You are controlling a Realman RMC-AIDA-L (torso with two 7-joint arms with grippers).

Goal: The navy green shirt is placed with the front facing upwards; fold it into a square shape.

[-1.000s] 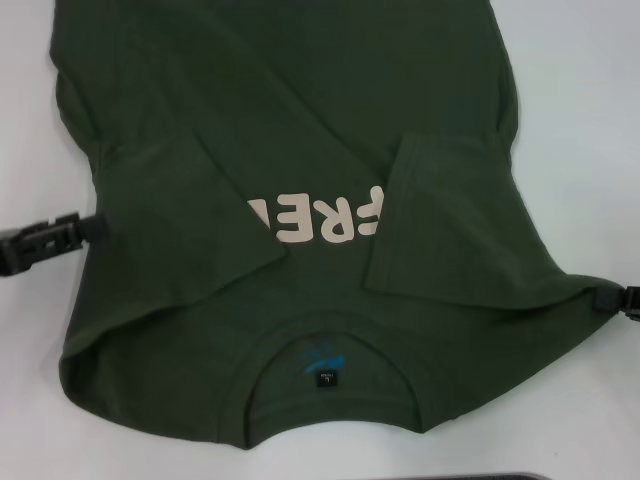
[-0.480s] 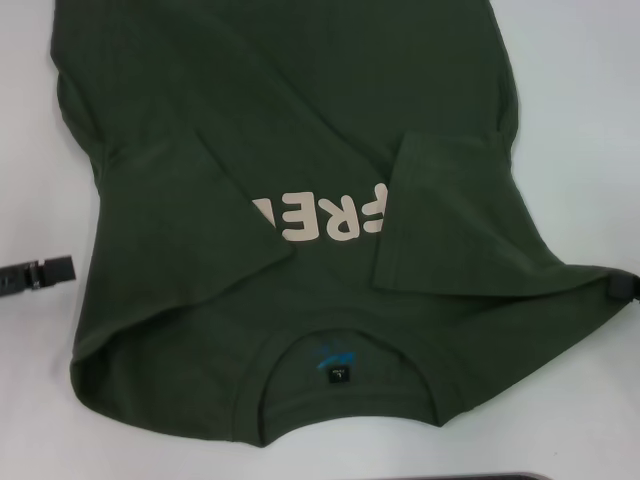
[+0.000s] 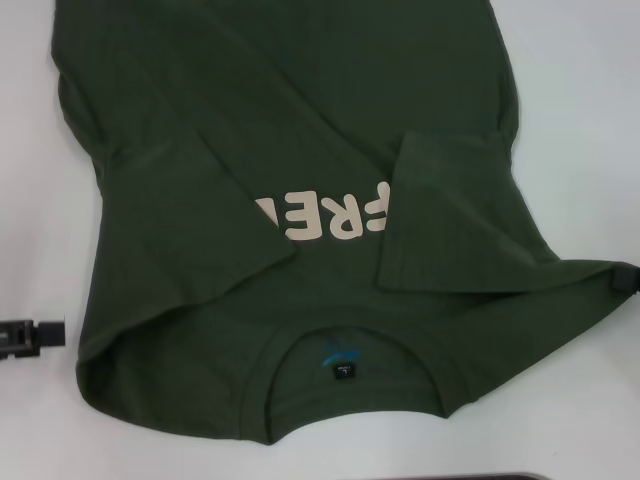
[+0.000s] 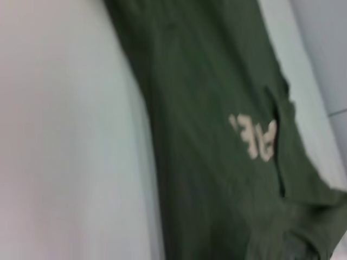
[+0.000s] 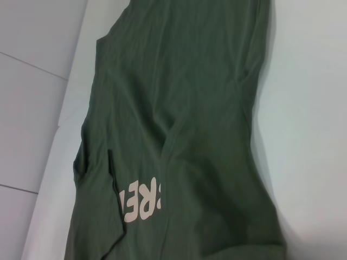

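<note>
Your left pincer, withdrawn toward you since a second ago, and right pincer [image 3: 625, 277], grips impossible to judge, flank the navy green shirt [image 3: 300, 150], sleeves folded in, on the bench [image 3: 585, 110]; pinch both collar-side corners evenly next.

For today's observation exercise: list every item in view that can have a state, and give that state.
navy green shirt: flat on the table, front up, both sleeves folded in over the lettering
left gripper: off the shirt's left edge, holding nothing
right gripper: at the shirt's right edge, barely in view
</note>
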